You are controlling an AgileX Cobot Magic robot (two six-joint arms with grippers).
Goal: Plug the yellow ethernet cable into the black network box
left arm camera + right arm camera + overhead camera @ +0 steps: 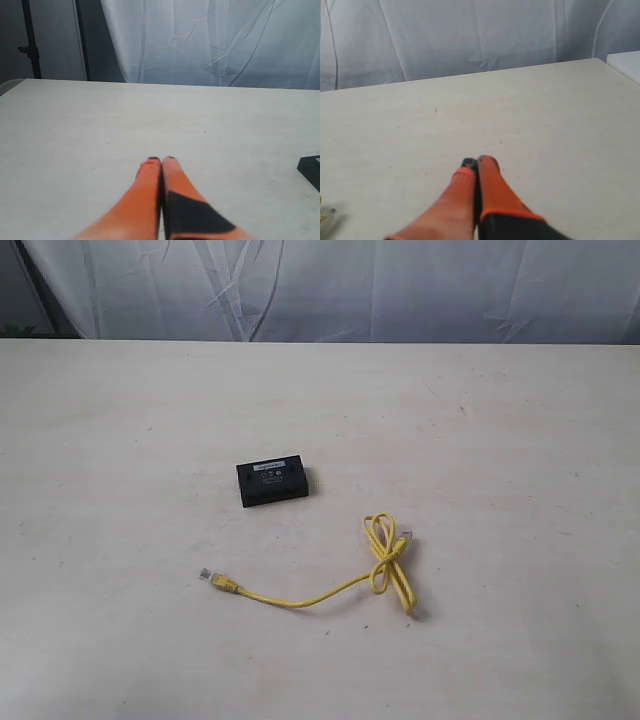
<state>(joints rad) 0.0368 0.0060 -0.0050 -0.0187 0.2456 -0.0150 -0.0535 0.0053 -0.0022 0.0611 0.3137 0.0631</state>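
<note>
The black network box (273, 481) lies flat near the middle of the pale table, label strip up. Nearer the front lies the yellow ethernet cable (322, 594): one clear plug at its left end, a knotted loop to the right. Neither arm shows in the exterior view. In the left wrist view my left gripper (161, 159) is shut and holds nothing, orange fingers pressed together above bare table, with a corner of the black network box (311, 169) at the frame edge. My right gripper (479, 162) is likewise shut and holds nothing; a bit of the yellow ethernet cable (324, 215) shows at the frame edge.
A white creased curtain (330, 285) hangs behind the table's far edge. A dark stand pole (30, 37) rises beyond the table corner in the left wrist view. A white surface (627, 62) adjoins the table's far corner in the right wrist view.
</note>
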